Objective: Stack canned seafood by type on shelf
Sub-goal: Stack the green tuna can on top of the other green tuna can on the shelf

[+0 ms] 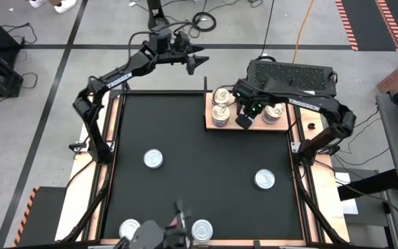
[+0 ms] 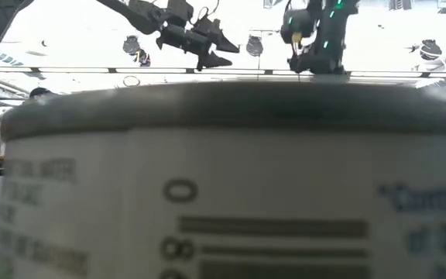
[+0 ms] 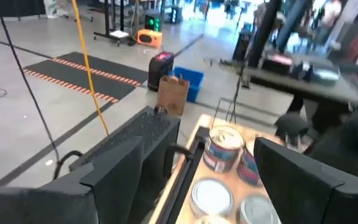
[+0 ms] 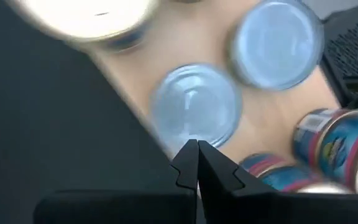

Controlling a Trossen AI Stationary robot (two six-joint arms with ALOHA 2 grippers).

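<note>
High view: shelf (image 1: 251, 123) sits at the far-right part of the worktop (image 1: 199, 159), just in front of the black ventilated box (image 1: 292, 76). Cans are stacked on it at left (image 1: 220, 114) and right (image 1: 273, 113). Right claw (image 1: 243, 120) is low over the shelf's front edge between those groups, pinched fully shut, holding nothing. Left claw (image 1: 197, 63) hangs high beyond the far edge, spread wide, empty. Loose cans on the worktop: one mid-left (image 1: 153, 160), one mid-right (image 1: 264, 180), two at the near edge (image 1: 130, 229) (image 1: 202, 230).

Low view: a can wall (image 2: 223, 186) fills the frame; both arms show small above it.

Left wrist view: left claw's fingers (image 3: 114, 165) are wide apart, stacked cans (image 3: 224, 147) on the shelf ahead and below.

Right wrist view: right claw (image 4: 197, 163) tips touching, just off a pale-blue can top (image 4: 196, 106), another (image 4: 277, 42) further along.

Judgement: next pick is probably the mid-right loose can. Lift the right claw clear of the stacks first, open before descending, and check the lid type so it goes on the matching pile. Set it down square and centred; a nudge could topple neighbours.
</note>
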